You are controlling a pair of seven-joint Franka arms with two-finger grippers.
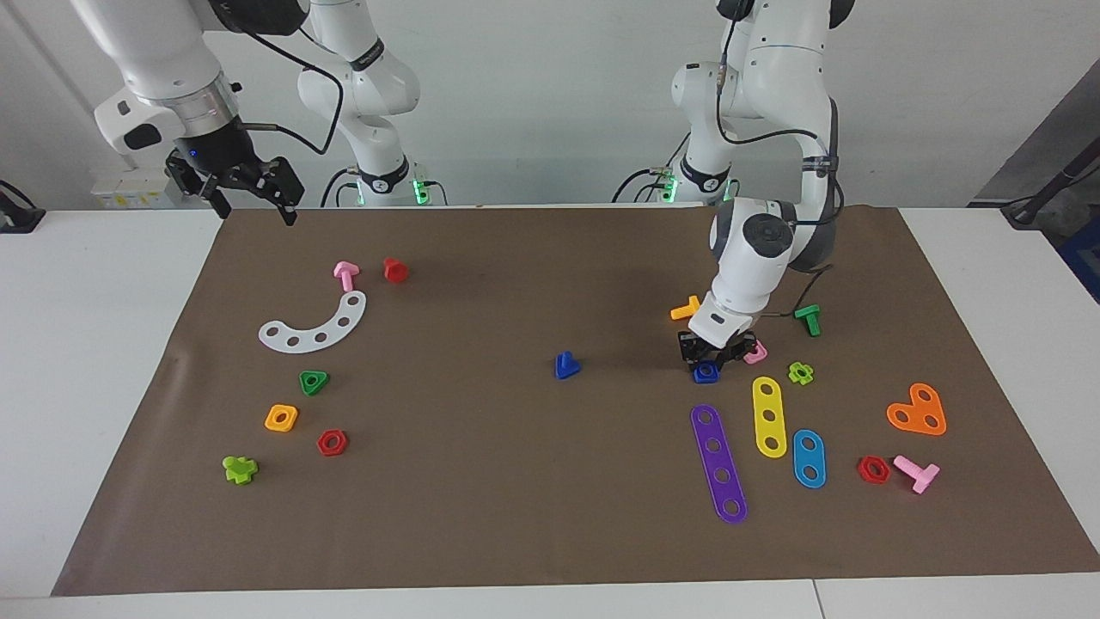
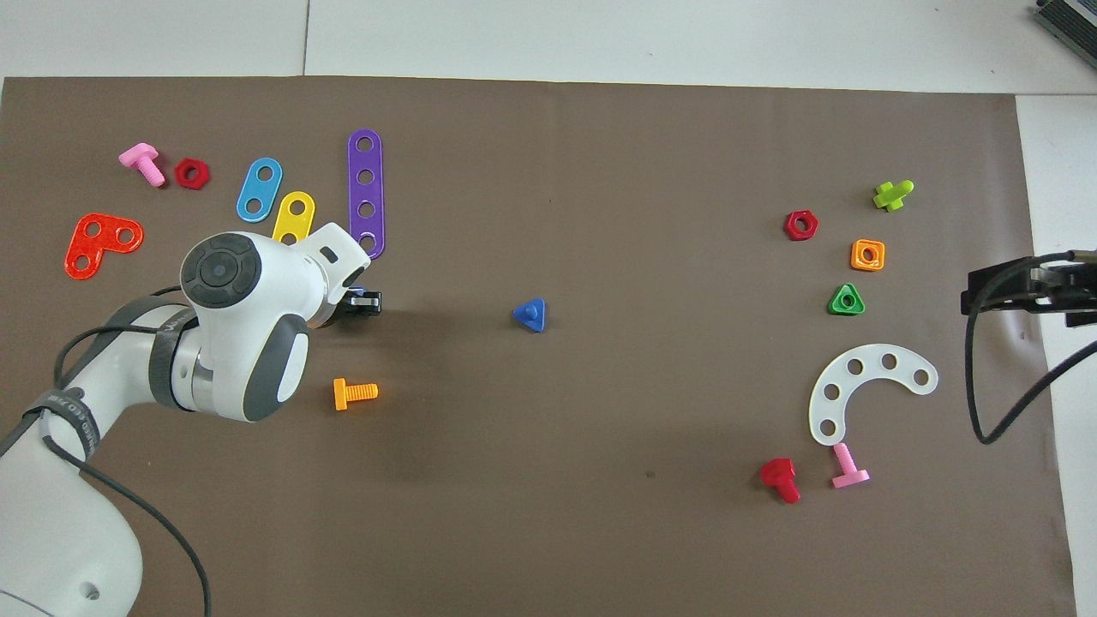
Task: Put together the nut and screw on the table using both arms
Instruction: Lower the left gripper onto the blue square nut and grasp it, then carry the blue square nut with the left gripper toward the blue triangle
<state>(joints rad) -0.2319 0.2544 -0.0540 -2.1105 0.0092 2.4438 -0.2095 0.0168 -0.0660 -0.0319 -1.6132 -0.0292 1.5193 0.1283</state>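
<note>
Facing view, from across the table: the left gripper (image 1: 708,357) is down on the brown mat (image 1: 516,533), its fingers drawn in on the dark blue square nut (image 1: 705,372), which sits on the mat toward the left arm's end, just beside a pink nut (image 1: 756,353) and close to the end of the purple strip (image 1: 718,462). The grip low on the mat looks like the pick-up that opens the assembly; the nut appears not yet lifted. Its partner, the blue screw (image 1: 565,365), lies alone near the middle of the mat, head down and stubby shaft tilted up, well apart from the nut and within reach of either arm. The right gripper (image 1: 251,193) waits with fingers spread wide and nothing in them, raised over the middle of the mat's edge at the right arm's end, probably held clear until the nut is up.

From across the table the closed fingers and the nut between them can be read. Overhead, the left arm's bulky white wrist (image 2: 248,321) covers the nut almost entirely, leaving only the black fingertip block poking out, but that view fixes the layout better: the screw (image 2: 531,314) lies roughly level with the grasp, and the orange screw (image 2: 354,393) is nearer the robots than it.
</note>
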